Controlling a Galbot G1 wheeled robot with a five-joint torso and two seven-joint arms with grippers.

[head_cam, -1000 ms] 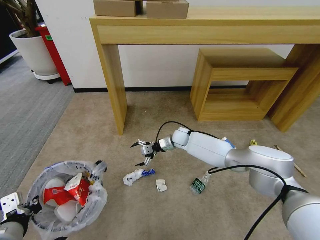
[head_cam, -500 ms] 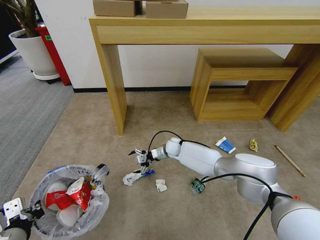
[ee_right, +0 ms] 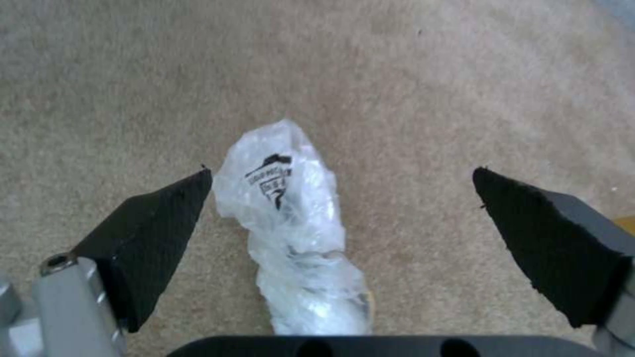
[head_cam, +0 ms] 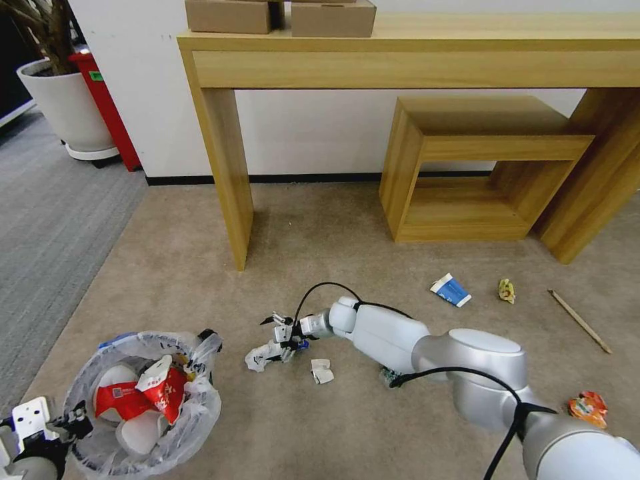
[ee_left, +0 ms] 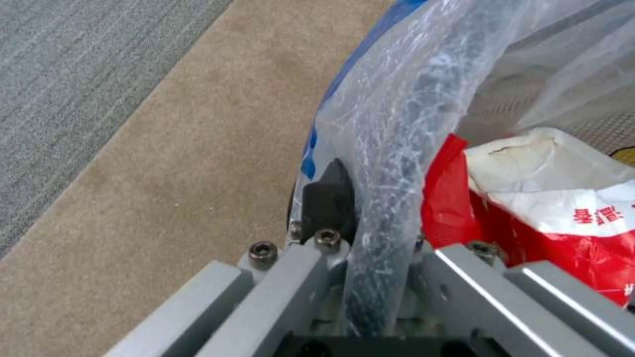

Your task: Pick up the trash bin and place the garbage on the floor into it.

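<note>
A long wooden table [head_cam: 413, 63] stands against the white wall [head_cam: 313, 137], with two cardboard boxes [head_cam: 230, 15] side by side on its top. Under it sits a low open wooden shelf [head_cam: 467, 167]. At far left a white planter [head_cam: 63, 107] stands on grey carpet [head_cam: 47, 220], just beside a tall red bin [head_cam: 107, 110].

Wooden console table [head_cam: 413, 67], white wall [head_cam: 307, 133]

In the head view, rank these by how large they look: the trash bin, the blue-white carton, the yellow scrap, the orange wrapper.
1. trash bin
2. blue-white carton
3. orange wrapper
4. yellow scrap
The carton and the wrapper look close in size, so their order is unsure.
</note>
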